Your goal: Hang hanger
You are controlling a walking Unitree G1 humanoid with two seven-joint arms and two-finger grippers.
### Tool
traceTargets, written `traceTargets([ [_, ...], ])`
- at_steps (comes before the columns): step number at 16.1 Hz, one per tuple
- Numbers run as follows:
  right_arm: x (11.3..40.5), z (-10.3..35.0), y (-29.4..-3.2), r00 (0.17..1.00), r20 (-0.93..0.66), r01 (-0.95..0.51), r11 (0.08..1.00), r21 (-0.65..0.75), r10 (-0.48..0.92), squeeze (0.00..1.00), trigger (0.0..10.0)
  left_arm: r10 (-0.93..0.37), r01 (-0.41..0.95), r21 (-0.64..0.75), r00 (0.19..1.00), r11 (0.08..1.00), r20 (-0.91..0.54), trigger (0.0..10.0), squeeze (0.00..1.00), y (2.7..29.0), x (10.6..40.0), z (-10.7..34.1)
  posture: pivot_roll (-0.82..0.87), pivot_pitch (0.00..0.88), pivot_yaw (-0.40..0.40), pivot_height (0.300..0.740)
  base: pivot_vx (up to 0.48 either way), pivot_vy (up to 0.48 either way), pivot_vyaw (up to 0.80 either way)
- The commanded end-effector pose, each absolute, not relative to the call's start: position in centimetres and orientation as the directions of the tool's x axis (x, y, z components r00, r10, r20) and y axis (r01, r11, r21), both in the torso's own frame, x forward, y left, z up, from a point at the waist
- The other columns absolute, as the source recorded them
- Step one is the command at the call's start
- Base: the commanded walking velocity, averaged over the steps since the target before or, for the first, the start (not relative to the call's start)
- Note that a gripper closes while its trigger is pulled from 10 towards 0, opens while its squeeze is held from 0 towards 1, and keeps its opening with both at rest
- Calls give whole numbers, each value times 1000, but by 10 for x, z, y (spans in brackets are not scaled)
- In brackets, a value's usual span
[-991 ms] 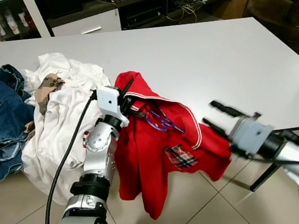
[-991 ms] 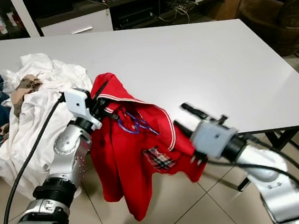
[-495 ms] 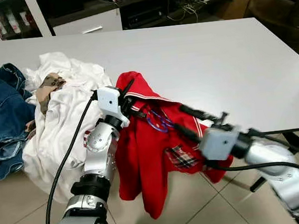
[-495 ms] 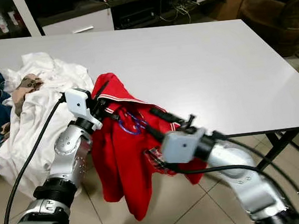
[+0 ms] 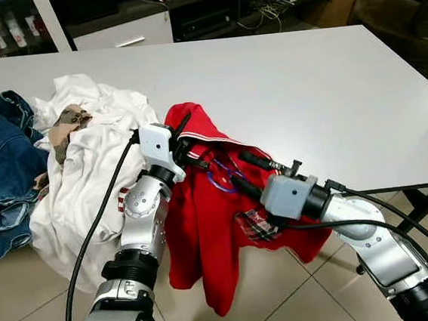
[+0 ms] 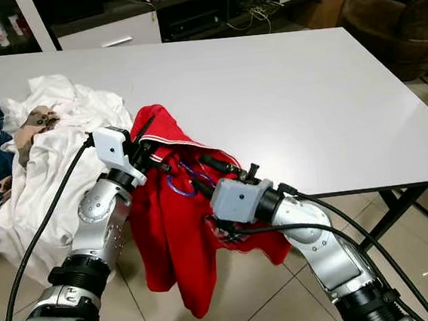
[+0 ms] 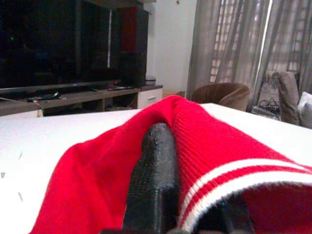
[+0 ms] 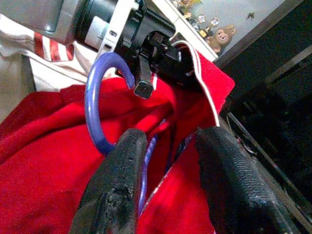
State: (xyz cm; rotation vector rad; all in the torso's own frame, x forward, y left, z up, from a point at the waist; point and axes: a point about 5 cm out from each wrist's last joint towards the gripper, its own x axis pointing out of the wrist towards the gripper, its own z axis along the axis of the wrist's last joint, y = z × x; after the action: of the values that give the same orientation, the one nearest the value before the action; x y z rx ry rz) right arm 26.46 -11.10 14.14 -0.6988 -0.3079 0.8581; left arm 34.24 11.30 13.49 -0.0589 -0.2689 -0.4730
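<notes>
A red sweater (image 5: 206,237) with a white-striped collar and a plaid patch hangs off the white table's (image 5: 305,83) front edge. My left gripper (image 5: 183,142) is shut on its collar; in the left wrist view the red knit lies over one black finger (image 7: 153,180). A blue hanger (image 5: 219,177) sits inside the neck opening, its hook (image 8: 97,97) curving out close to the left gripper. My right gripper (image 5: 239,169) has reached into the sweater front. It is open, one finger (image 8: 114,190) on each side of the hanger's blue neck.
A heap of white clothes (image 5: 85,165) and blue jeans (image 5: 2,166) lie at the table's left end, partly spilling over the edge. A brown armchair (image 5: 404,13) stands at the far right, a TV cabinet (image 5: 126,32) behind the table. Tiled floor lies below.
My right arm has swung left from the table's edge into the sweater, and its open fingers now straddle the blue hanger. The left arm and sweater have stayed put.
</notes>
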Motion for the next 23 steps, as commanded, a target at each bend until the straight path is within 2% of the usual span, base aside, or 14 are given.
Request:
traceTargets([
  [1,268,145,-115,635,-22,-594,470,-653,772,0,10000,-443,455,23,852,890,278,0,0,114,344,139,16,26,14,740,0,0,0],
  [3,273,157,-128,667,35,-609,572,-550,744,0,10000,-441,452,26,854,892,277,0,0,115,344,140,17,25,17,740,0,0,0],
  [5,273,162,-139,675,43,-630,605,-486,737,0,10000,-440,451,27,854,892,276,0,0,116,345,139,13,23,18,740,0,0,0],
  [11,259,165,-162,667,1,-700,626,-344,745,0,10000,-440,450,27,854,892,277,0,0,115,346,140,10,18,17,740,0,0,0],
  [12,255,165,-164,645,-28,-725,600,-339,763,0,10000,-439,449,29,855,893,277,0,0,116,347,141,8,13,19,740,0,0,0],
  [13,252,164,-164,629,-48,-738,576,-353,776,0,10000,-439,449,30,854,893,278,0,0,116,347,141,7,11,18,740,0,0,0],
  [17,254,149,-147,630,-131,-682,466,-563,765,0,10000,-436,448,25,853,894,287,0,0,114,349,144,3,12,14,740,0,0,0],
  [21,255,136,-138,634,-170,-655,408,-636,754,0,10000,-438,449,30,852,893,285,0,0,116,349,144,8,21,27,740,0,0,0],
  [23,261,126,-134,661,-184,-612,382,-692,727,0,10000,-441,451,33,852,892,284,0,0,116,350,144,8,24,34,740,0,0,0],
])
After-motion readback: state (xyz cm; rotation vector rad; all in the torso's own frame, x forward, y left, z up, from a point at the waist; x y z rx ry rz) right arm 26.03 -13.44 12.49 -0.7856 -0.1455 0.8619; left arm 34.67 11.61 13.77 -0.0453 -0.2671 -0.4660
